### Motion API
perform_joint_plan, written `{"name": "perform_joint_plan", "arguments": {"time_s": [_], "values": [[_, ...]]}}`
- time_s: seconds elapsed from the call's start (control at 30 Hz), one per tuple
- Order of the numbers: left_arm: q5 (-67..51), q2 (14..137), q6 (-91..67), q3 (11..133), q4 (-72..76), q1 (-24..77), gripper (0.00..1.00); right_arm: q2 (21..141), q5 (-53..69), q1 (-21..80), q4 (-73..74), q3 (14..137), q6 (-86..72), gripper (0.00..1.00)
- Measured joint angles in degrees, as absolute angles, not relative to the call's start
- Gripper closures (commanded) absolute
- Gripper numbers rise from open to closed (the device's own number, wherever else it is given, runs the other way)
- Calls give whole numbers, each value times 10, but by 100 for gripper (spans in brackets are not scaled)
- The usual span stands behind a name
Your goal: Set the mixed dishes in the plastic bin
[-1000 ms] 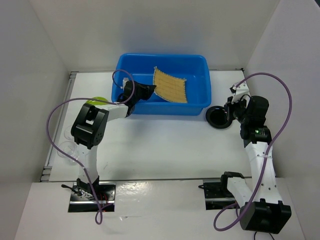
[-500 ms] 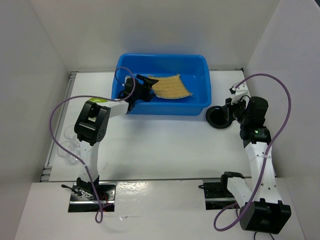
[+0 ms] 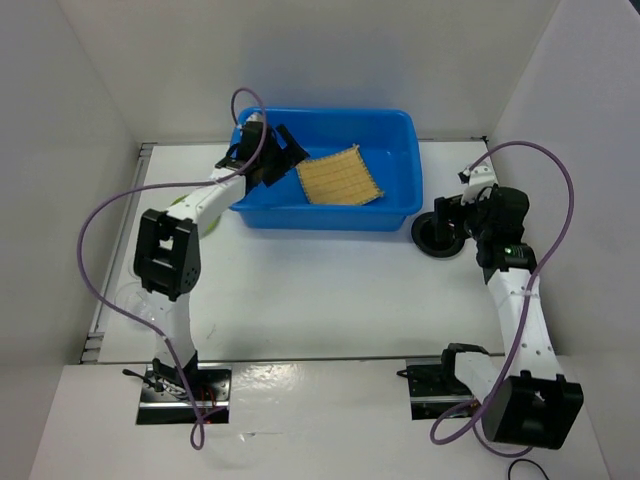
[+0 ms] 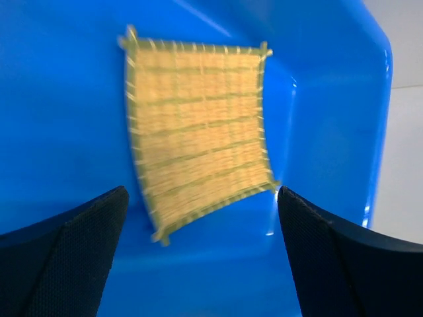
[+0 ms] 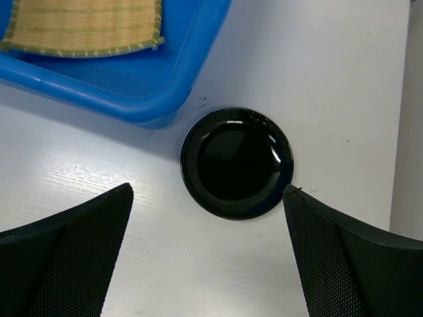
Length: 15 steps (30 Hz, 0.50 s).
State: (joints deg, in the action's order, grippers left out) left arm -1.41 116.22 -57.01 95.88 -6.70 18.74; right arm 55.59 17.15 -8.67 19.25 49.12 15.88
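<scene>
The tan bamboo mat (image 3: 338, 180) (image 4: 198, 125) lies loose on the floor of the blue plastic bin (image 3: 395, 200) (image 4: 330, 132). My left gripper (image 3: 283, 155) (image 4: 201, 257) hovers open above the bin's left part, holding nothing. The black dish (image 3: 430, 236) (image 5: 236, 162) sits on the table just right of the bin. My right gripper (image 3: 447, 220) (image 5: 208, 251) hangs open over its far side, fingers apart and not touching it. The left arm mostly hides the lime-green plate (image 3: 210, 222). A clear glass cup (image 3: 128, 297) stands at the far left.
The bin's near right corner (image 5: 165, 86) lies close to the black dish. White walls enclose the table on the left, back and right. Purple cables loop off both arms.
The left gripper opened and let go of the mat, which dropped flat into the bin, and the gripper drew back to the left. The right gripper opened above the black dish.
</scene>
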Motion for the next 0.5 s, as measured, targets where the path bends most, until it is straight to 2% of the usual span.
{"name": "perform_joint_plan", "arguments": {"time_s": [0.2,0.33,0.5], "values": [[89,1022,-429,953,-145,173,1,628,139,-87,193,498,148,2],[186,926,-365,945,-160,125,1,673,111,-87,195,510,142,2],[206,914,-319,987,-195,27,1,693,96,-87,199,518,139,2]]}}
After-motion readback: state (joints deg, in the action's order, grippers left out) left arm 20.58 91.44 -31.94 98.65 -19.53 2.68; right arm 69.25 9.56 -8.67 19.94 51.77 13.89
